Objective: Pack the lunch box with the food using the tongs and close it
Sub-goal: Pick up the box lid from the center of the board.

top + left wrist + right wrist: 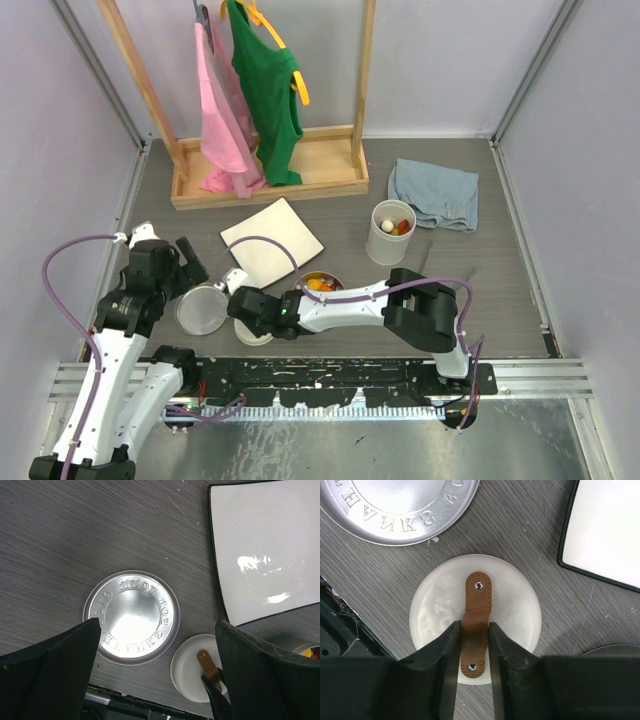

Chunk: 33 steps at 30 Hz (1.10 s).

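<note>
My right gripper (474, 627) has its jaws pressed on both sides of the brown strap (477, 595) of a round white lid (515, 605), which lies flat on the table. From above, the right gripper (245, 308) covers most of that lid (254, 333). The lunch box's flat steel lid (203, 308) lies just left of it, under my open left gripper (157, 630), which holds nothing. The small steel dish (322, 284) and the tall white cup (391, 231) both hold food. A slim silver piece, apparently the tongs (427, 255), lies right of the cup.
The white square plate (271, 241) sits behind the lids, with its corner close to my right gripper. A wooden rack with pink and green garments (250, 100) stands at the back left. A blue cloth (435, 192) lies at the back right.
</note>
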Available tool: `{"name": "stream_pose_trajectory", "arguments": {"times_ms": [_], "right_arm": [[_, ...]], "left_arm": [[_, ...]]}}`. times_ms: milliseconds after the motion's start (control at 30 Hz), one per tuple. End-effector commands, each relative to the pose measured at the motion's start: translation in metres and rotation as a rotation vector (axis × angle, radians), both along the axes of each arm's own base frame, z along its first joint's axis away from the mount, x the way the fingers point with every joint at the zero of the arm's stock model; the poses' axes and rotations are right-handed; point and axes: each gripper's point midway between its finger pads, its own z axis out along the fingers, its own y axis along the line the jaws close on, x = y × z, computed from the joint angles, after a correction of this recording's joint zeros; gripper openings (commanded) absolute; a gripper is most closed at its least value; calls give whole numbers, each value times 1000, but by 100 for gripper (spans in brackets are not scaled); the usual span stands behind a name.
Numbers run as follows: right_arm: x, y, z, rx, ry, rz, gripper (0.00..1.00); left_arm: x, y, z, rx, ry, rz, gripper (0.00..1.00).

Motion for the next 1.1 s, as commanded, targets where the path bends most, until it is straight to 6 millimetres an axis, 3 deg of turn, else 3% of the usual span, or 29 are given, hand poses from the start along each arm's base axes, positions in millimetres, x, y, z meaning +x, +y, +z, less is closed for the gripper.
{"name": "stream_pose_trajectory", "arguments": {"times_ms": [0, 167, 467, 800, 1067], "right_arm": [[5, 6, 16, 20, -30, -19, 27], [6, 12, 39, 49, -39, -6, 17], [9, 6, 120, 200, -99, -14, 14], [25, -42, 184, 254, -228, -128, 15], [45, -88, 211, 221, -293, -244, 17]], "left_arm": [[5, -1, 3, -10, -22, 5, 98], [6, -2, 3, -13, -22, 0, 98], [6, -4, 2, -18, -15, -11, 98], [6, -3, 2, -15, -16, -10, 98], [9, -8, 5, -14, -26, -50, 98]]}}
